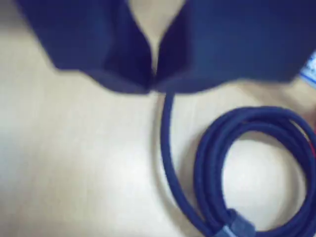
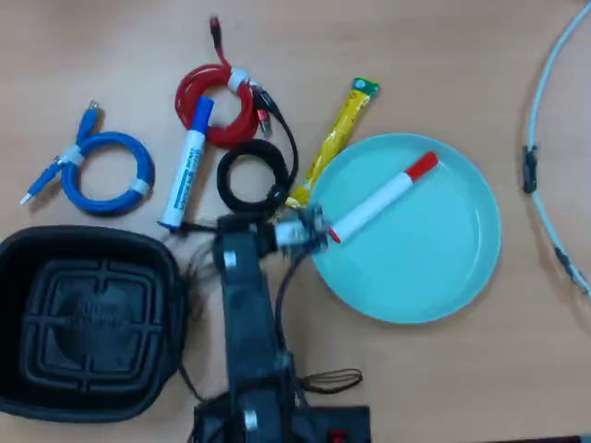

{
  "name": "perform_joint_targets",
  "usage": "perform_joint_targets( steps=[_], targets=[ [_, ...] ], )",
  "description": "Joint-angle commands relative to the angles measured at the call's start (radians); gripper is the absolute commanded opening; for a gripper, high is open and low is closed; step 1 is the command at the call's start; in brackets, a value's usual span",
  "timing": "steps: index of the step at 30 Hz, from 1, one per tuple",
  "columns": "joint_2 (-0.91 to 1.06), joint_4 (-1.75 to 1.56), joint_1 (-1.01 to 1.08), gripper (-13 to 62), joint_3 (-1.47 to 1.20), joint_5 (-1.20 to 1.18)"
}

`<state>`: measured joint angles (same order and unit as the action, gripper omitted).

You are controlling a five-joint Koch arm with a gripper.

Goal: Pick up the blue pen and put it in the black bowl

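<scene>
The black bowl (image 2: 88, 318) sits at the lower left in the overhead view, with nothing inside. The round teal plate (image 2: 425, 268) at the right holds a red-capped marker (image 2: 383, 198). The arm (image 2: 245, 314) stands between them. The blue pen (image 2: 187, 164) lies on the table above the bowl, its cap on a red cable coil (image 2: 217, 106); a black coil (image 2: 251, 175) is beside it. The wrist view shows the gripper (image 1: 154, 84) with its jaws nearly touching, holding nothing, above a dark cable coil (image 1: 217, 163); the overhead view hides the jaws.
</scene>
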<state>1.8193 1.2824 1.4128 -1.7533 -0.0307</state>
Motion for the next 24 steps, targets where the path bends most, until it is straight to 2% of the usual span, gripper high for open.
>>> perform_joint_targets(
  steps=[1, 9, 19, 21, 24],
  targets=[
    [-0.094, 0.069, -0.034, -6.9, 0.183, 0.092],
    [-0.331, 0.135, -0.123, -7.0, 0.515, 0.336],
    [-0.367, 0.143, -0.198, -6.7, 0.560, 0.881],
    [-0.368, 0.141, -0.209, -5.1, 0.568, 0.940],
    [-0.379, 0.137, -0.213, 1.1, 0.572, 0.977]
  ],
)
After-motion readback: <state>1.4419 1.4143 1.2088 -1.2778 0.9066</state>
